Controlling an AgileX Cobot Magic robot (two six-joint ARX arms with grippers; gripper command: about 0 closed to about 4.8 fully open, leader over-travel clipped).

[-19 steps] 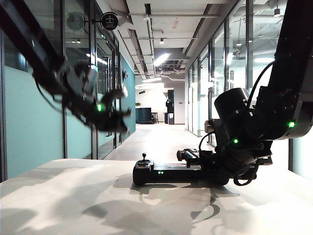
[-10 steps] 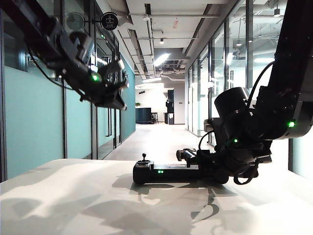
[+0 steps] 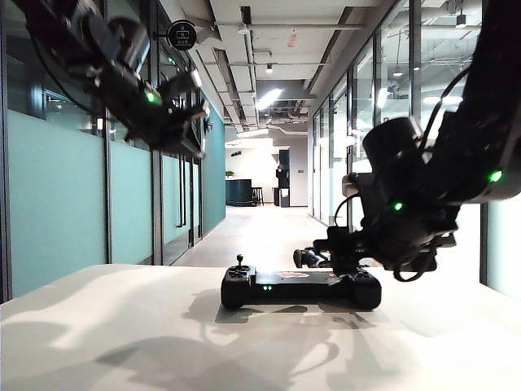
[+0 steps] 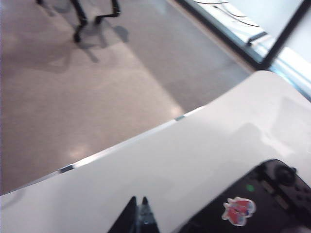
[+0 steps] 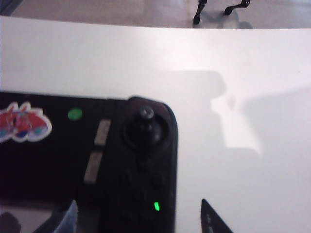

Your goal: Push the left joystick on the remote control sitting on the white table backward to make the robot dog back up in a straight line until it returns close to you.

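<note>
On the broad white counter [image 3: 122, 326] the wide black remote control [image 3: 299, 287] is left untouched, its left joystick [image 3: 239, 261] upright, the left gripper [image 3: 183, 122] held high with jaws together, the right gripper [image 5: 138, 218] spread just above its right end, the robot dog's legs [image 4: 95, 17] seen near, so the push is judged done.

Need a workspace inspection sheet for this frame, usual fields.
Surface: table white, bare apart from the remote.
Job's things: remote flat on the table, green lights on; left joystick upright, untouched; dog on the floor past the table edge, its body and legs in view.
Clutter: nothing seen.
Grippers: left gripper high above the table's left side, shut, empty; right gripper open, just above the remote's right end, holding nothing.
Cables: black loop hanging under the right arm, off the table.
Surroundings: glass-walled corridor, ceiling lights on.
</note>
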